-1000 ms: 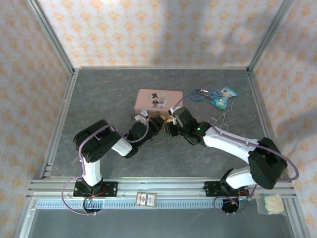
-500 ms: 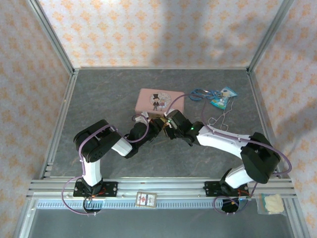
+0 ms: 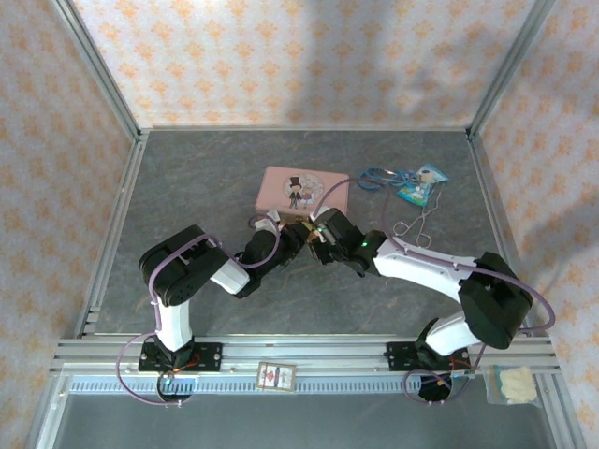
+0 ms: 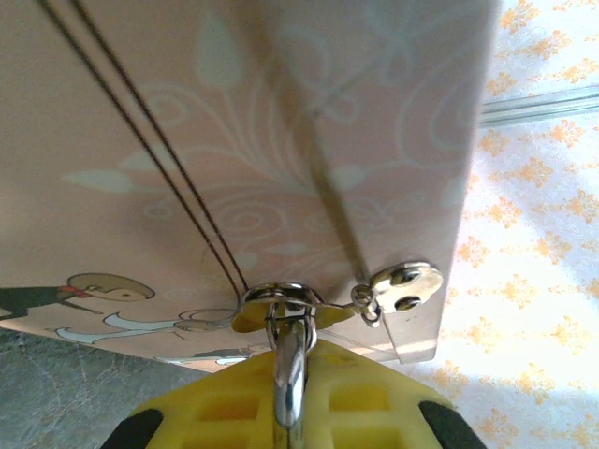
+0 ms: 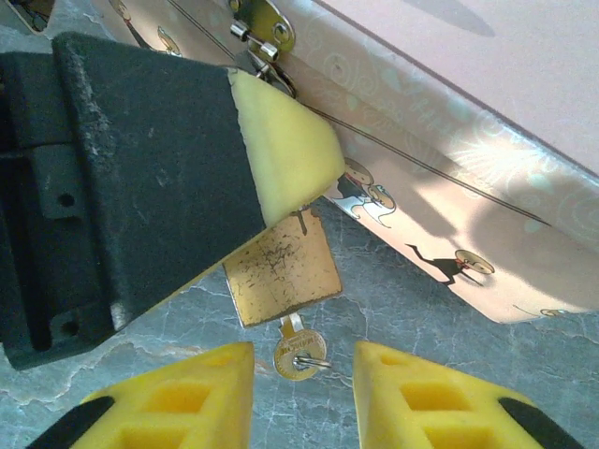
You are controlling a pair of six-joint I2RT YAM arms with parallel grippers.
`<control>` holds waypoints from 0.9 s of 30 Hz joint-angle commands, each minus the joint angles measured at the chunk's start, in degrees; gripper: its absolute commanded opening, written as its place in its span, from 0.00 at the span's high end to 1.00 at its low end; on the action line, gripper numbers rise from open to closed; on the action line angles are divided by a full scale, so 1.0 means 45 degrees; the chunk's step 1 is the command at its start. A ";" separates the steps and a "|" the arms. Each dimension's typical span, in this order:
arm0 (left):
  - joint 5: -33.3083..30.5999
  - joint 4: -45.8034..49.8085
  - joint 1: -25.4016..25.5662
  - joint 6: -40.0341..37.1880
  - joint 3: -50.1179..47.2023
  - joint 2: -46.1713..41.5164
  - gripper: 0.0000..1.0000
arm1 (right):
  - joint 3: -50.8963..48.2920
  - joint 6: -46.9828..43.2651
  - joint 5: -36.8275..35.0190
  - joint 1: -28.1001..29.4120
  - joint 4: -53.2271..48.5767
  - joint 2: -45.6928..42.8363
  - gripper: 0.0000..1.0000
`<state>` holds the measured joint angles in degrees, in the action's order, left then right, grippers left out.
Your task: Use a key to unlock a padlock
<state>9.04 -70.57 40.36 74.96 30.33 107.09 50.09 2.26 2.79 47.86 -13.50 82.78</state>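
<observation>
Step in hand: the right claw (image 5: 301,398) is lining up on the key (image 5: 299,357), whose shaft seems to be sitting in the keyhole; the turn is not yet made.
Left claw (image 4: 290,416): clenched, gripping the padlock (image 5: 284,267) by its thin shackle between the yellow pads.
Padlock: the scuffed brass body is hanging under the left claw, just above the worktop (image 5: 421,313) and just beside the front wall of the pink tin (image 5: 449,187), near its metal clasp (image 4: 404,290). I cannot tell whether it is hooked through the clasp.
Key: the round head is poking out below the padlock, between the right claw's fingers and touching neither.
Right claw: released, jaws standing apart on either side of the key head.
Next move: probably pinching the small flat head squarely, then rolling the wrist while the left claw is bracing the lock against twisting.
</observation>
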 commanded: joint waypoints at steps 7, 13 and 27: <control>0.0191 -0.1234 -0.0100 -0.0151 -0.0039 -0.0194 1.00 | -0.0211 -0.0019 -0.0279 0.0108 -0.0590 0.0384 0.68; 0.0323 -0.1293 -0.0101 -0.0144 -0.0077 -0.0255 1.00 | -0.0524 0.0015 -0.0307 0.0108 0.0018 0.0165 0.68; 0.0671 -0.1549 -0.0101 0.0117 -0.0333 -0.0443 1.00 | -0.0077 -0.0420 -0.1421 0.0108 0.1363 0.1027 0.81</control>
<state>10.09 -71.35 40.32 75.13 29.30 107.04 48.40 1.13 1.41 48.51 -9.72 86.91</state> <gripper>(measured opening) 0.083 0.203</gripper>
